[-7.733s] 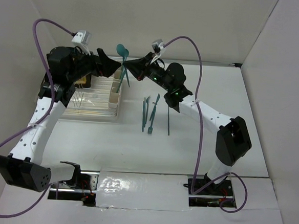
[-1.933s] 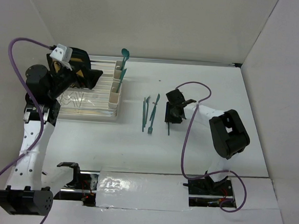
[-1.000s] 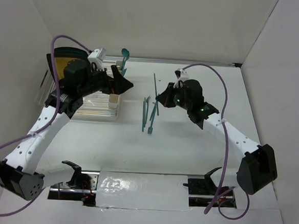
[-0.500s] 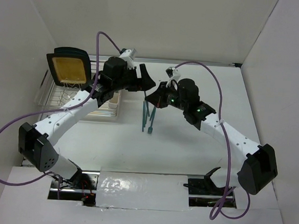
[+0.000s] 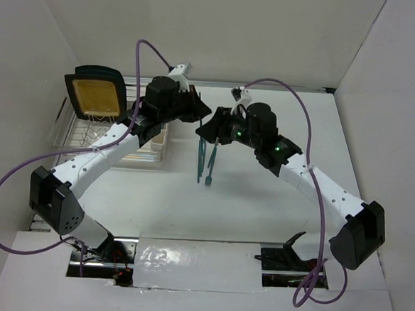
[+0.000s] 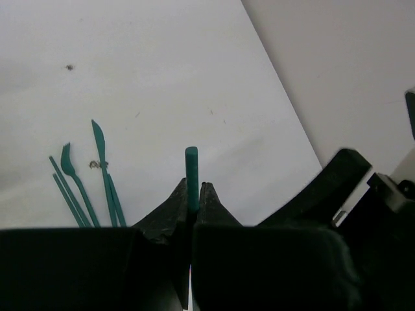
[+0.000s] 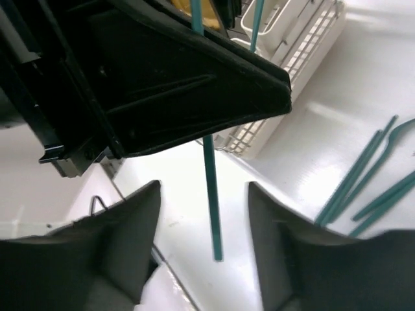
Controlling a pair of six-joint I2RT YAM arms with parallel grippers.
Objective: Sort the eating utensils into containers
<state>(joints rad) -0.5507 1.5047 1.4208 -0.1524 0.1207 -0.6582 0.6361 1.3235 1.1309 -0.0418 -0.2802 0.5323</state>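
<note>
A teal utensil (image 6: 191,170) is clamped by its thin handle in my left gripper (image 6: 193,188), which is shut on it above the table's middle (image 5: 205,111). In the right wrist view that same utensil (image 7: 211,201) hangs down between the spread fingers of my right gripper (image 7: 203,188), which is open and does not touch it. Several more teal utensils (image 5: 206,161) lie on the table just below both grippers. The cream containers (image 5: 159,139) stand at the rack's right end, partly hidden by my left arm; one container (image 7: 275,23) has a teal handle standing in it.
A clear ribbed dish rack (image 5: 70,128) sits at the left. A yellow plate with a black rim (image 5: 94,94) stands upright in it. White walls close in the table at the back and on both sides.
My left arm swung from the rack to the table's middle and shut on the utensil that the right gripper held up. The right gripper then opened and let it go.
</note>
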